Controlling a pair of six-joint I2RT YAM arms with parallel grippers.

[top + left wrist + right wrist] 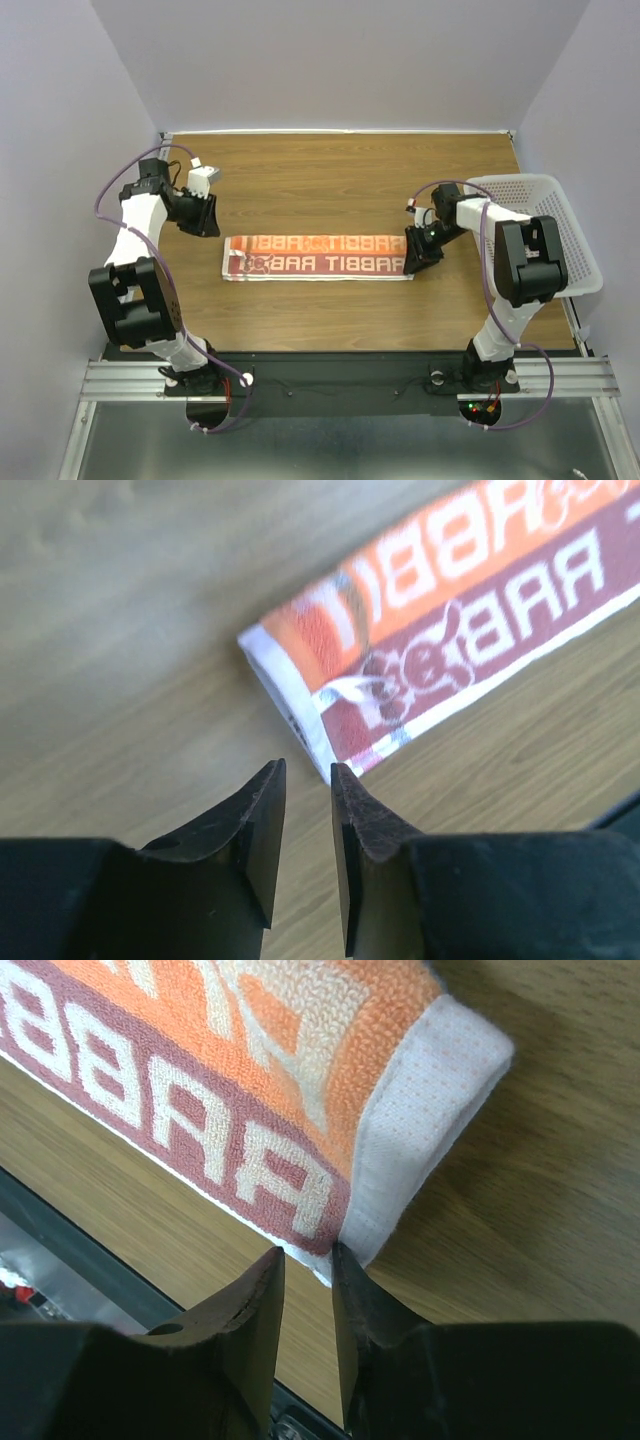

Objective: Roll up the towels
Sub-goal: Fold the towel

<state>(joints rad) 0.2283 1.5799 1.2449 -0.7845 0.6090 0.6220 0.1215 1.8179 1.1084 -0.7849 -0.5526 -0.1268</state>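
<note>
A single towel (315, 258) lay folded into a long narrow strip across the middle of the tabletop (330, 165), running from left to right, parallel to the near edge. Its upper face showed an orange band beside a darker red-brown band, both carrying white block lettering, with a small cartoon figure near its left end and a white hem at each short end. The left end effector (205, 231) hung close to the towel's left end, on the side of the far edge. In the left wrist view its fingers (262, 830) stood a narrow gap apart with only bare wood showing between them, gripping nothing, and the towel's white-hemmed corner lay just beyond the tips. The right end effector (411, 261) sat at the towel's right end. In the right wrist view its fingers (262, 1320) were likewise narrowly parted, their tips right against the near corner of the white hem; whether they had pinched the cloth or merely met it could not be told. A white perforated basket (560, 195) stood along the tabletop's right edge, apart from the towel.
</note>
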